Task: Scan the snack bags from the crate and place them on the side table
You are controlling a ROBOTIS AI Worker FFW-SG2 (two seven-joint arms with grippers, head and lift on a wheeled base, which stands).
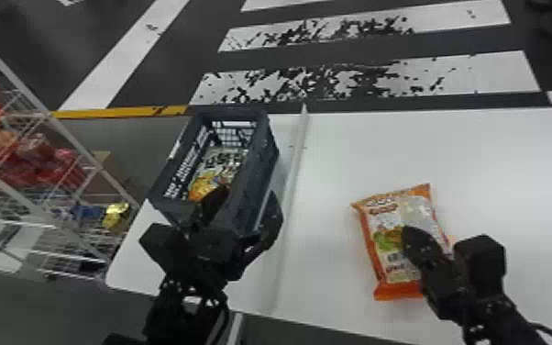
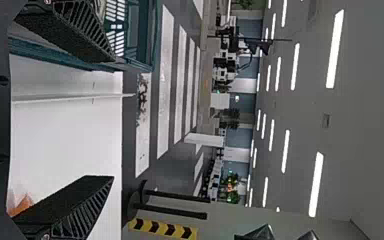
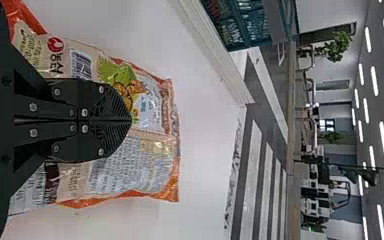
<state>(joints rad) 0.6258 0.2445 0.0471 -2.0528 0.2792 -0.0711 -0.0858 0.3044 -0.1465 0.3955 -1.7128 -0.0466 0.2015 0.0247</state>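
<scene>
The right gripper (image 3: 130,120) is sitting at the orange snack bag (image 1: 394,280), fingers together, nothing visible between them. A firm pick is probably requiring wider fingers and an edge grip, keeping the barcode (image 3: 81,65) exposed for scanning. The left gripper (image 2: 113,116) is standing wide open, apparently empty, at the plastic crate (image 1: 266,147). Between the grippers, a raised strip (image 1: 290,183) is crossing the white tabletop (image 1: 495,160); striped flooring (image 1: 495,71) is lying beyond.
</scene>
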